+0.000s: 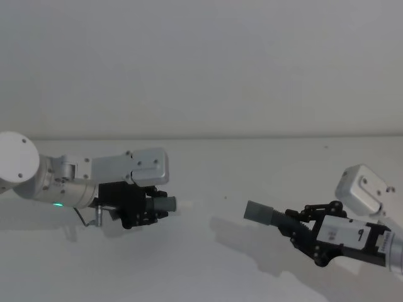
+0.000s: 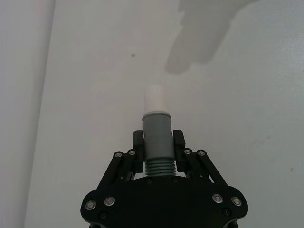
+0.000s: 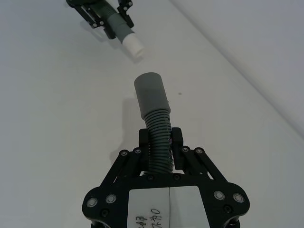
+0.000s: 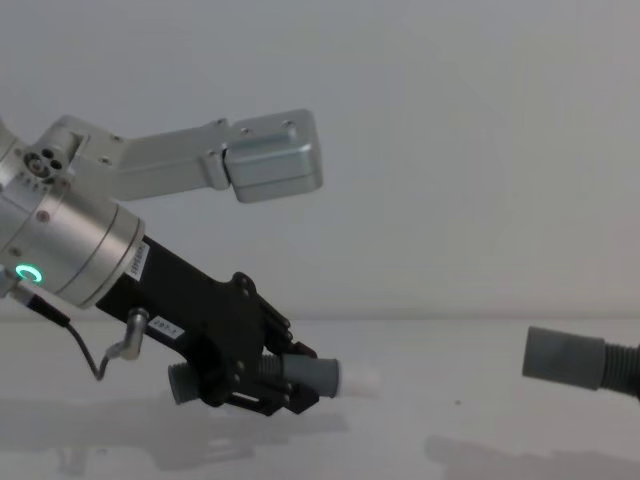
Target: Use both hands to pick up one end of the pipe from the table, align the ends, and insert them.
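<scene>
Left gripper (image 1: pixel 154 207): closed on the tipped cuff; held left of centre, raised above the table (image 1: pixel 214 270).
Right gripper (image 1: pixel 294 221): closed on the ribbed hose (image 3: pixel 158 124) just behind the socket cuff; held at the near right, also raised.
Tipped cuff (image 2: pixel 157 135): smooth grey, clamped between the left jaws; its white tip (image 2: pixel 156 99) projects rightward beyond them.
Socket cuff (image 3: pixel 151 92): plain grey, carried ahead of the right jaws; its open mouth is turned left toward the white tip.
Alignment: the two ends are faced toward each other; a clear gap is left between them, and no contact is made.
Left wrist (image 4: pixel 70 245): silver cylinder; the green ring light (image 4: pixel 28 273) is lit.
Table surface: white; shadows of both grippers are cast on it.
</scene>
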